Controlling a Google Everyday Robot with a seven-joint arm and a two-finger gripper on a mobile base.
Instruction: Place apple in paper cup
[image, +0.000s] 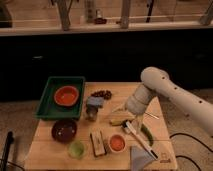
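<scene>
The apple (117, 144) sits inside the cup (109, 141), in the lower middle of the frame. The gripper (131, 121) hangs just up-right of it; it stands wide open.

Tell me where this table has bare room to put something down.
Bare wood lies at the front-left corner of the table, left of the green cup, and along the back edge right of the grapes. Around the hand, just behind the paper cup, it is crowded.

Apple (116, 143): orange-red. Paper cup (116, 151): white. Tray (48, 89): green. Gripper (131, 119), right of frame centre: white.
</scene>
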